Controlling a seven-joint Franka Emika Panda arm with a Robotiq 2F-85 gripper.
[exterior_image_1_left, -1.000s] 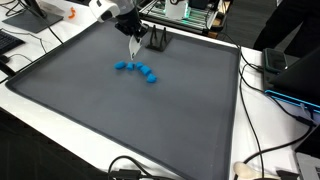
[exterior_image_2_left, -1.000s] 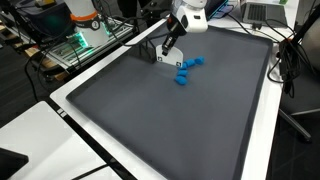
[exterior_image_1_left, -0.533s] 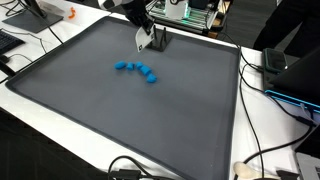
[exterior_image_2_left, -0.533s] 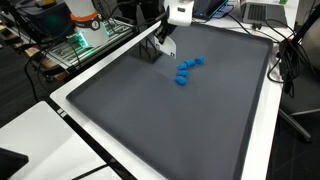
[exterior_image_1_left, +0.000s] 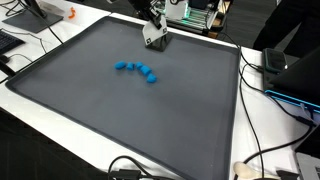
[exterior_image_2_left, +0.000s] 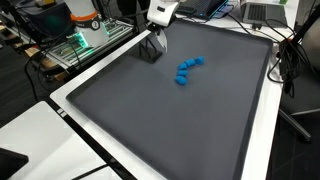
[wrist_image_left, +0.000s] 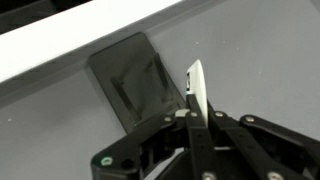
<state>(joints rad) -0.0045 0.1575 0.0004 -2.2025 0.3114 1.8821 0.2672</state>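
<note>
The black Robotiq gripper (wrist_image_left: 197, 120) has its fingers pinched narrow on a thin white flat strip (wrist_image_left: 197, 85), perhaps a card; the wrist view is blurred. A dark grey square stand (wrist_image_left: 138, 85) sits just beside the strip at ten o'clock. In an exterior view, a curved row of small blue pieces (exterior_image_1_left: 136, 69) lies well apart from the gripper at seven o'clock, on the dark grey mat (exterior_image_1_left: 120, 125).
</note>
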